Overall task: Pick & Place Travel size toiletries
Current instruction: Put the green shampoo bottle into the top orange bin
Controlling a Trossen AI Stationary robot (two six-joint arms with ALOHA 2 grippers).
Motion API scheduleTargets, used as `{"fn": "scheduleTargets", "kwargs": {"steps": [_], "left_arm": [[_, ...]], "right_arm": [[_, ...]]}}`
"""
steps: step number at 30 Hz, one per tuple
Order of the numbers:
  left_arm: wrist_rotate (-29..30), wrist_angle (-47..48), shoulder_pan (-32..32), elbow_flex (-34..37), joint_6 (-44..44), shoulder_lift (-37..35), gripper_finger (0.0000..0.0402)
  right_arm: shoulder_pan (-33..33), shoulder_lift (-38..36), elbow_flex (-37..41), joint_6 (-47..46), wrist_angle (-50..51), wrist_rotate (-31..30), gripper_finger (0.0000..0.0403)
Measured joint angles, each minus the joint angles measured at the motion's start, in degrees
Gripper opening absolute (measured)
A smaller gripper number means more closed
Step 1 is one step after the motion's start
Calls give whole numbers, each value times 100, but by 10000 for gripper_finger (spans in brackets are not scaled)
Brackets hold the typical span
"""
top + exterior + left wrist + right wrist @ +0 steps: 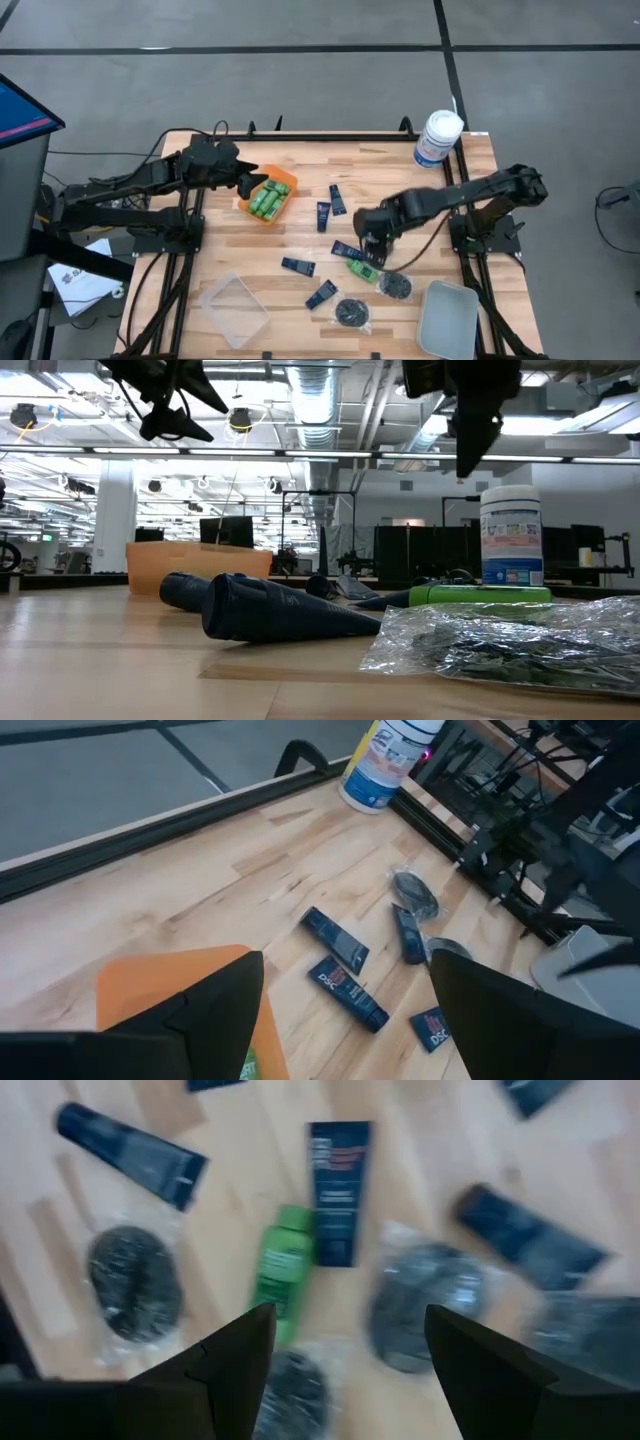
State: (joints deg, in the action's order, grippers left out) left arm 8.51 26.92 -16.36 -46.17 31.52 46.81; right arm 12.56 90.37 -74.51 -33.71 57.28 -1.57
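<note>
Showing spread right fingers [345, 1345] above green bottle [281, 1270], visible overhead

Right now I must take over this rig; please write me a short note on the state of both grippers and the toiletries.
Left gripper: open, empty, over the orange tray.
Right gripper: open, empty, above the loose small green bottle on the wooden table.
Done: several green bottles lie in the orange tray.
Left: that one green bottle, flat navy tubes, black round pieces in clear packets, all loose on the table.
Grey bin and clear tray hold nothing.
</note>
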Motion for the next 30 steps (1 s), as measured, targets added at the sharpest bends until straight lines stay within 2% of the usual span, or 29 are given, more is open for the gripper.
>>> {"fn": "scheduleTargets", "kwargs": {"steps": [6, 12, 20, 30], "left_arm": [[-147, 0, 0, 0, -38, -1, 284], [-192, 2, 0, 0, -212, 0, 284], [-397, 4, 0, 0, -395, 0, 290], [-395, 7, 0, 0, -425, 0, 294]], "right_arm": [[405, -2, 500, -858, -823, -84, 250], [659, 194, 623, -1011, -836, -111, 270], [759, 976, 613, -1006, -950, 34, 310], [778, 1655, 611, -1004, -1019, 185, 312]]}}
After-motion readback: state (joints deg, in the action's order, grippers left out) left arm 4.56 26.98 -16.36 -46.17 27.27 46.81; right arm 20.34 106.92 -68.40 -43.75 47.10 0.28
